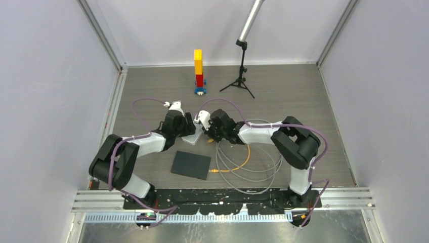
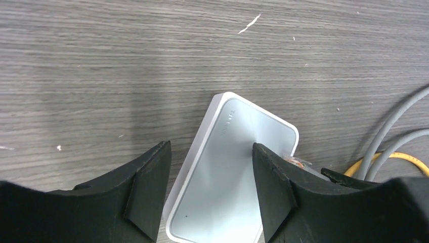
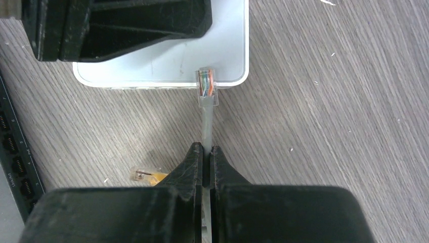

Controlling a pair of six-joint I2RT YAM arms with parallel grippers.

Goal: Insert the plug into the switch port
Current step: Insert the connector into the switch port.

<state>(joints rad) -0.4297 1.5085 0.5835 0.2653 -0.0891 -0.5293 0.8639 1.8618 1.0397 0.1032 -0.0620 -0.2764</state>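
You're working in a robotics lab test cell, not a home or an office. Plain pale panels wall in the wood-grain bench on three sides, framed by aluminium corner posts. Slotted aluminium rails run along the 6 o'clock edge, where the left arm and right arm are bolted. At 12 o'clock a small black tripod stands under a metal tube, beside a toy-brick tower. Mid-bench is network gear: a white switch box, a black multi-port network switch, a grey network cable and a yellow patch cable.
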